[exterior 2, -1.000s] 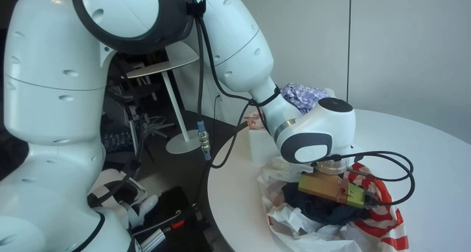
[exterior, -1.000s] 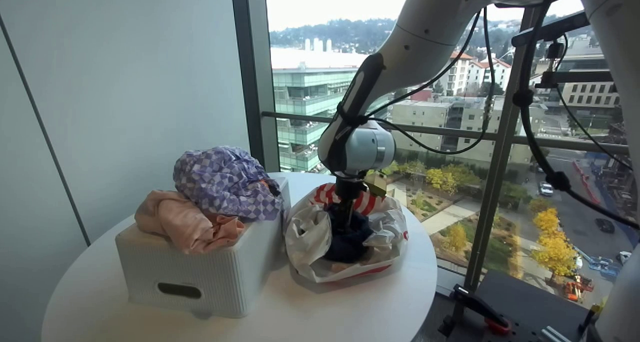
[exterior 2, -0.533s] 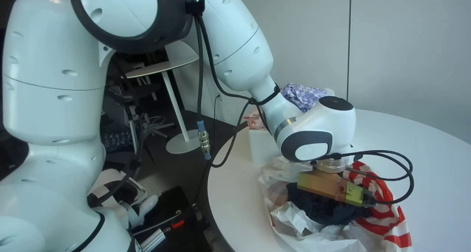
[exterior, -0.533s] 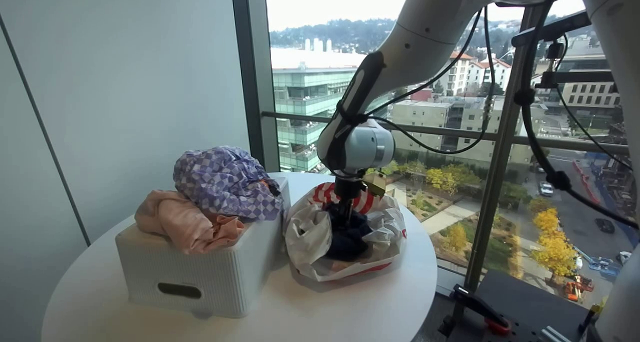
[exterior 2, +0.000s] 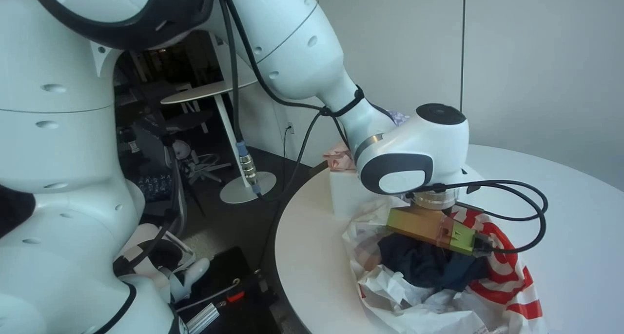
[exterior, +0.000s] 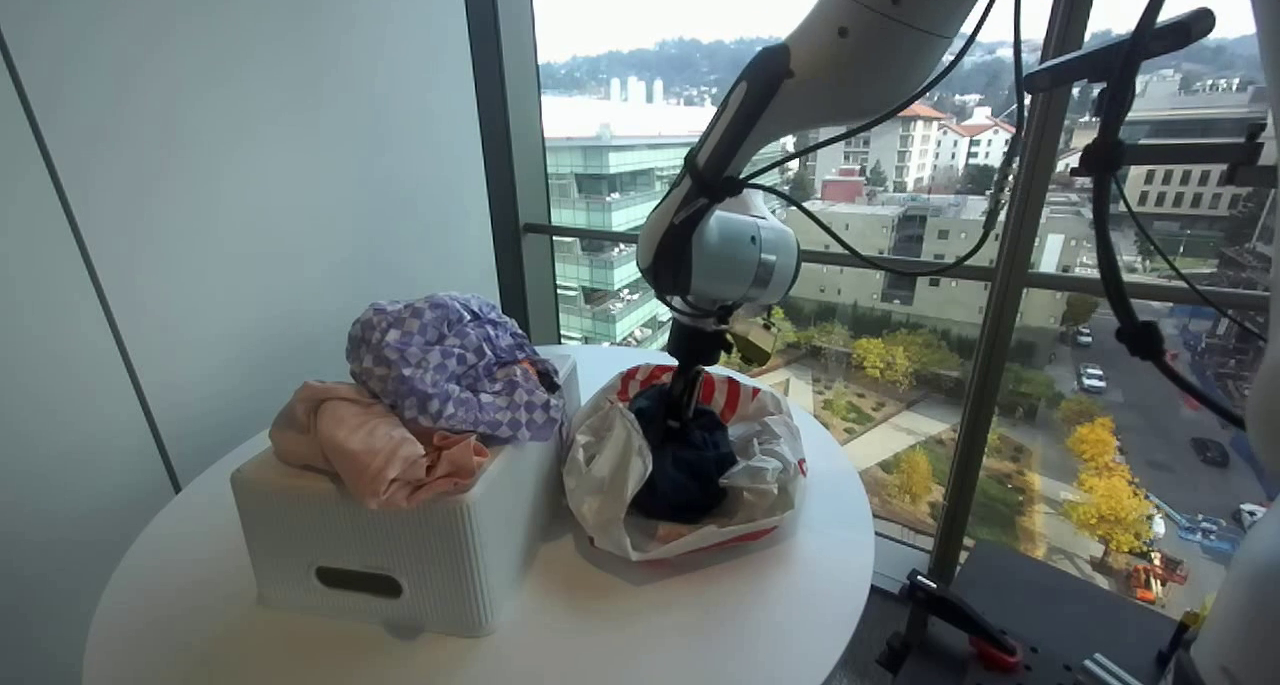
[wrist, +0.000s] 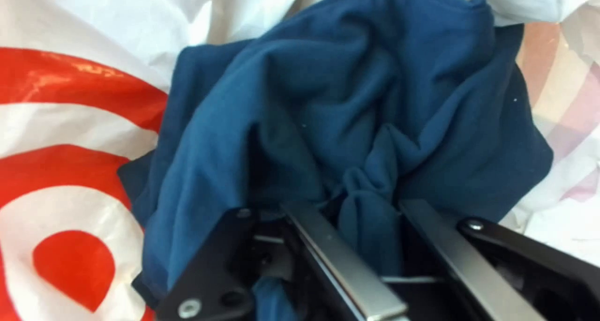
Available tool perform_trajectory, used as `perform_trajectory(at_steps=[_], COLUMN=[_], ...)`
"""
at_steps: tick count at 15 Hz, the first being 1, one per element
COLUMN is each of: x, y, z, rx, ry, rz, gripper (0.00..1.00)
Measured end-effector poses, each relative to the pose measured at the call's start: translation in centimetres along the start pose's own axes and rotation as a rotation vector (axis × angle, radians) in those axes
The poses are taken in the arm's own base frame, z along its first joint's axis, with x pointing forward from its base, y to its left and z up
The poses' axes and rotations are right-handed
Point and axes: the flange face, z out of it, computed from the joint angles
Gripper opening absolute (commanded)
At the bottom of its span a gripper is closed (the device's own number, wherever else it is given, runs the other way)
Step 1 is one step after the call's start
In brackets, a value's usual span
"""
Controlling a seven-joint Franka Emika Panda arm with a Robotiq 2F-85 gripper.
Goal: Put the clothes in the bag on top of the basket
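Observation:
Dark blue cloth [wrist: 323,96] fills the middle of the wrist view, with a fold bunched between the metal fingers of my gripper [wrist: 356,208], which is shut on it. In an exterior view the gripper [exterior: 684,410] points down into the open white bag [exterior: 608,470] with red stripes, and the cloth [exterior: 680,480] rises in a peak to it. Most of the cloth still lies within the bag. Beside the bag stands the white basket [exterior: 300,540], bearing a pink cloth [exterior: 370,445] and a purple checkered cloth [exterior: 450,365]. The fingertips are hidden in the view with the cloth [exterior 2: 414,265] under the gripper's mount.
The bag and basket share a round white table [exterior: 600,615], close together. A yellow-brown box [exterior 2: 429,229] with a looping cable [exterior 2: 541,217] sticks out at the wrist. Window glass stands behind the table. The bag's crumpled rim [exterior 2: 414,319] surrounds the cloth.
My gripper has closed on the dark blue cloth and risen a little, drawing the cloth up into a peak. The forearm and wrist sit higher than before. The clothes on the basket have not moved.

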Motion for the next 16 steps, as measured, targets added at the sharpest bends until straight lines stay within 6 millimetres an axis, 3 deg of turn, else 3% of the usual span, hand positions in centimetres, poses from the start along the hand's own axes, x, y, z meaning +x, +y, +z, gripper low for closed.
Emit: perform_trajectory(at_steps=[5, 8, 12, 16], x=[-0.3, -0.3, -0.3, 0.2], y=[-0.5, -1.9, -6.1, -12.1], z=[-7.5, -12.8, -19.5, -25.7], rx=[-0.078, -0.192, -0.347, -0.462], ry=[0.146, 0.238, 0.342, 0.473], rz=[0.055, 0.036, -0.023, -0.094], gripper=[0.12, 0.12, 0.11, 0.11])
